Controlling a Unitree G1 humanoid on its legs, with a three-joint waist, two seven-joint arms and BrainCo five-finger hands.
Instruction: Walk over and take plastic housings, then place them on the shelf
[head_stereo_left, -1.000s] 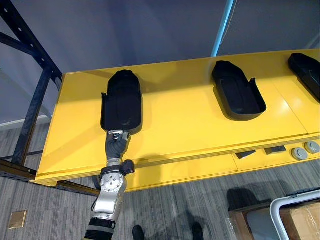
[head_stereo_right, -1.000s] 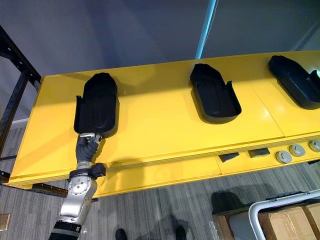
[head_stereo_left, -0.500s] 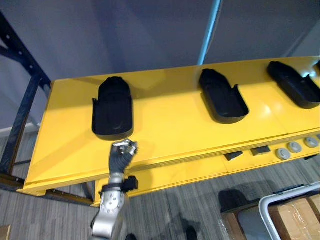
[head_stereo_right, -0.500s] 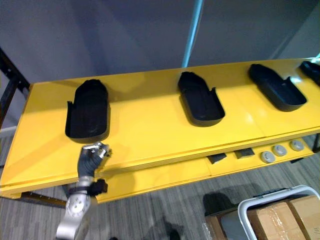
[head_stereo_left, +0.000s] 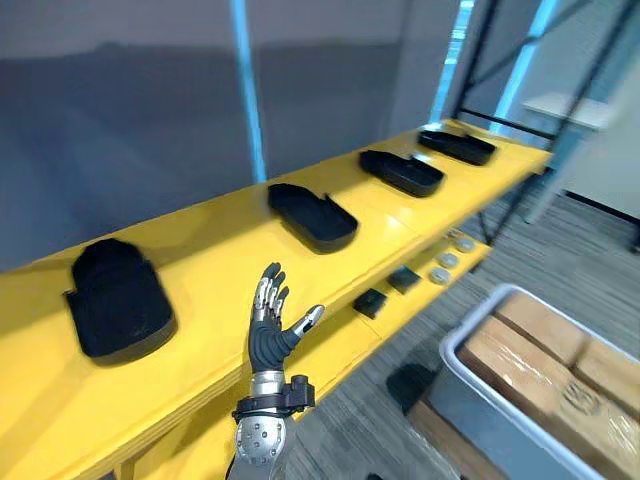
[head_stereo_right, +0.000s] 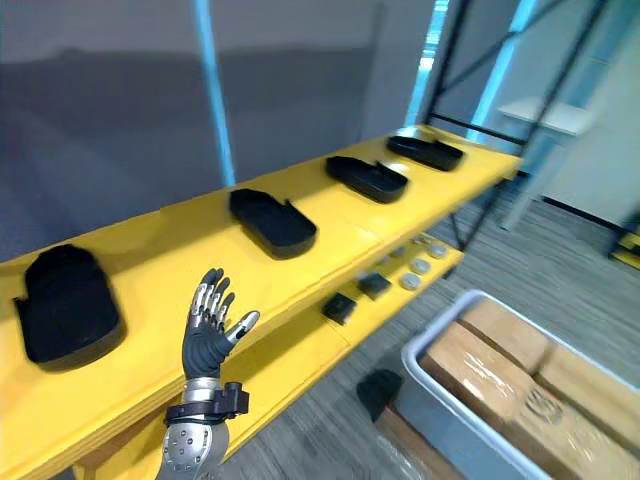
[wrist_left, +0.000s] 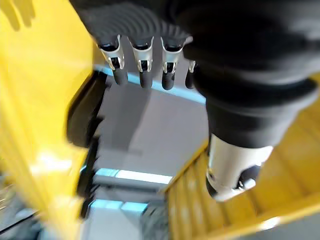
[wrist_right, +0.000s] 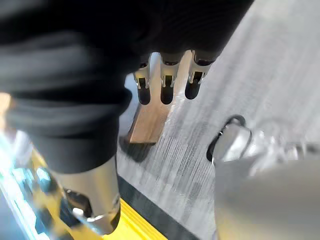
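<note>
Counting four black plastic housings, strung in a row along the yellow shelf from lower left to upper right, all lying apart from one another. Spotting two small black blocks and a few grey round discs on the lower ledge. Down at lower right, a grey bin holding several cardboard boxes; print on one too blurred to read. Left hand raised at bottom centre, fingers spread, released, clear of the nearest housing. Right hand straight-fingered over grey floor, holding nothing.
</note>
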